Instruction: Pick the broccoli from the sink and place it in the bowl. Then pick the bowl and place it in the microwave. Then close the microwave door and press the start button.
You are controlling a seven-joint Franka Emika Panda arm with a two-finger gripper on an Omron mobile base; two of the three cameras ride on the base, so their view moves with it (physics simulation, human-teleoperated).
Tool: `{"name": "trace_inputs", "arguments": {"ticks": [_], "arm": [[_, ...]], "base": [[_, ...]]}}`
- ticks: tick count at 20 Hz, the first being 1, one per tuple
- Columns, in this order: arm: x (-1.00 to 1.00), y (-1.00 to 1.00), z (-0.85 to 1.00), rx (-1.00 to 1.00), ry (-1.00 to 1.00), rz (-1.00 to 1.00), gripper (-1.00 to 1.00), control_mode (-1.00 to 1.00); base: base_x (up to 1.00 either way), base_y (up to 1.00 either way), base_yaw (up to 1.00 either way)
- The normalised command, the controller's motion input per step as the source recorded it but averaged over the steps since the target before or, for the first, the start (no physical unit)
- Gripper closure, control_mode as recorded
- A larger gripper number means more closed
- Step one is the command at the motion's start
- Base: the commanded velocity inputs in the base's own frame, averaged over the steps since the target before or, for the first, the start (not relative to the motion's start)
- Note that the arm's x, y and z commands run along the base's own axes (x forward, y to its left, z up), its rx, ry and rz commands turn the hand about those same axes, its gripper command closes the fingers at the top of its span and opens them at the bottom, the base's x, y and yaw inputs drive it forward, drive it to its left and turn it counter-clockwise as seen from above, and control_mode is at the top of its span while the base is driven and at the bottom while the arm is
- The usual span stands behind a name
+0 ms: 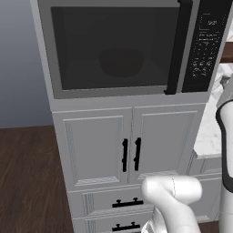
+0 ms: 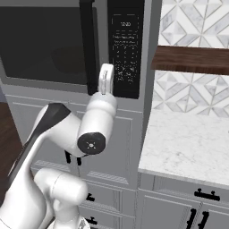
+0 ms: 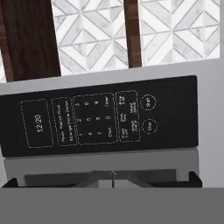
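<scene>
The microwave door (image 1: 113, 48) is closed, its dark window flush with the grey frame and its long black handle (image 1: 177, 45) standing just beside the control panel (image 1: 205, 43). Behind the tinted glass the bowl (image 1: 122, 62) shows as a dim rounded shape inside the microwave (image 2: 67, 44); the broccoli cannot be made out through the window. The gripper (image 2: 106, 79) is raised in front of the lower part of the control panel, near the handle's bottom end, with its 2 fingers clenched together and nothing between them. The hand view faces the panel, rolled sideways, its display reading 12:20 (image 3: 38, 124). A marble counter (image 2: 188, 143) lies to the right.
</scene>
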Motion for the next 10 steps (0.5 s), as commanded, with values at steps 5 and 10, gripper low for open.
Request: {"name": "trace_inputs", "arguments": {"ticks": [5,10], "arm": [[0.37,0.0,-0.04,0.03,0.01,0.0,1.0,-1.0],[0.29,-0.02,-0.1,0.05,0.01,0.0,1.0,-1.0]], "base": [[0.0,0.0,0.0],[0.0,0.0,0.0]]}}
